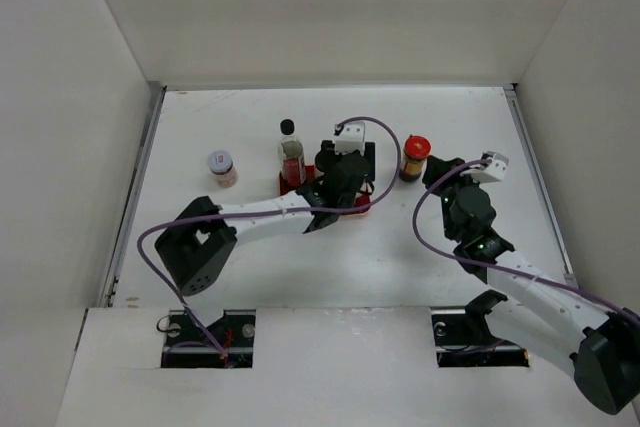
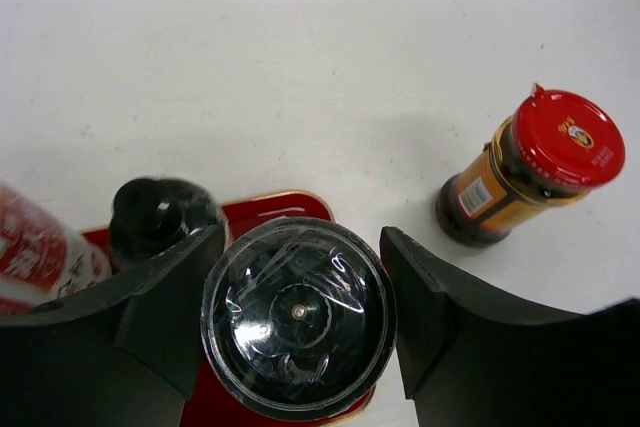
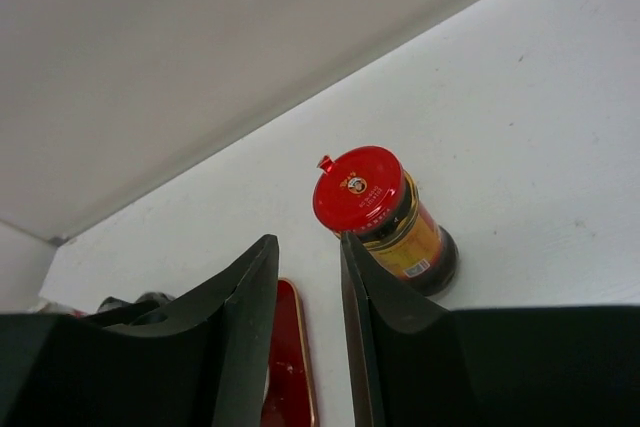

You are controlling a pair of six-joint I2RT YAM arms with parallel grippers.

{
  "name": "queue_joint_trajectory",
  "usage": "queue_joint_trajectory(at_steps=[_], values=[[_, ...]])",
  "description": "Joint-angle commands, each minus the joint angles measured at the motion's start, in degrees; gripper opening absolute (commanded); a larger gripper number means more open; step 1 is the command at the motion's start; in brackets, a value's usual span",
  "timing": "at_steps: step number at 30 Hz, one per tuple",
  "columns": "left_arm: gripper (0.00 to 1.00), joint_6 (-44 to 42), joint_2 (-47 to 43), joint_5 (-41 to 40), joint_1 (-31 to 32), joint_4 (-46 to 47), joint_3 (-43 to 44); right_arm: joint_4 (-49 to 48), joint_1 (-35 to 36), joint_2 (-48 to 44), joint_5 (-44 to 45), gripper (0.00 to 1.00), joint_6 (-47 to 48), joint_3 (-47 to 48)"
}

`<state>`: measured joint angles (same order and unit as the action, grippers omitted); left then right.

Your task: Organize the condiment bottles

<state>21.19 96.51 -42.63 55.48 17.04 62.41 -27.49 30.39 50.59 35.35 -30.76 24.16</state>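
clamping shiny-lidded jar at red tray edge, left end effector, right end effector narrow

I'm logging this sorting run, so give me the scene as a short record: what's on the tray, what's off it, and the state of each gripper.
tray: red tray, mid-table
on tray: tall black-capped bottle, short black-topped bottle, silver-lidded jar
off tray: red-lidded jar to its right; white-lidded jar to its left
left gripper: straddles the silver-lidded jar; its lid hides any contact
right gripper: narrowly open, empty, pointing towards the red-lidded jar
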Motion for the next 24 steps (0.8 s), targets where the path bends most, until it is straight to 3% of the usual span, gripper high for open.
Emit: queue_joint_trajectory(at_steps=[1,13,24], values=[[0.31,-2.29,2.35,2.9,-1.38,10.64,6.31,-1.52,-0.29,-0.32,-0.72,0.36,-1.23,-0.61],[0.33,-5.02,11.15,2.64,-4.64,13.98,9.66,-1.87,-0.38,-0.05,-1.87,0.39,-1.32,-0.61],[0.49,-8.18,15.37,-0.08,-4.82,18.64,8.69,-1.52,-0.38,0.74,-1.87,0.42,-1.4,-0.26]])
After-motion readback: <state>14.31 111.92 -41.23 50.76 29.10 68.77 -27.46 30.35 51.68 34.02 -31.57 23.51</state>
